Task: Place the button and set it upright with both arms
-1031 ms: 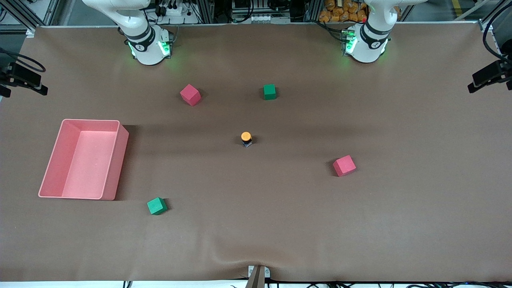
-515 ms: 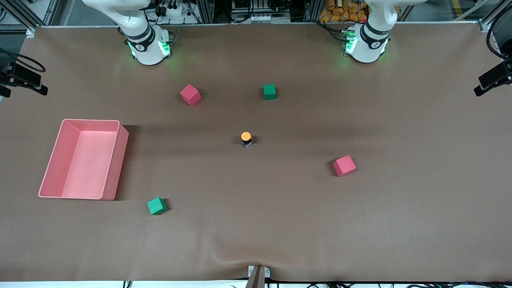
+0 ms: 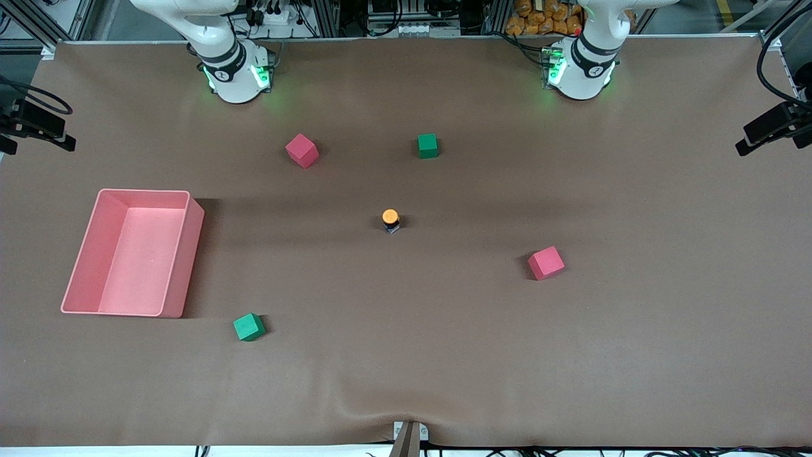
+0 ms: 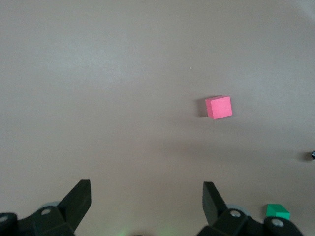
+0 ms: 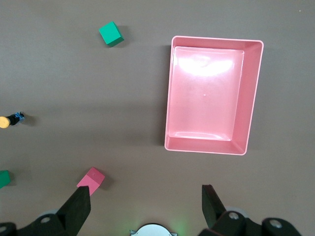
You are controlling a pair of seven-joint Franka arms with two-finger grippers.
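Front view shows the button (image 3: 391, 219) upright mid-table; left tool (image 4: 146, 202) and right tool (image 5: 146, 205) wait released.

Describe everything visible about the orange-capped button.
The button is tiny, smaller than the foam cubes, with a round orange cap on a black body and a dark blue bit at its base. It looks like plastic. In the front view it stands cap up on the brown table cover, near the table's middle, apart from every cube. Nothing touches it but the cover. It also shows at the edge of the right wrist view.
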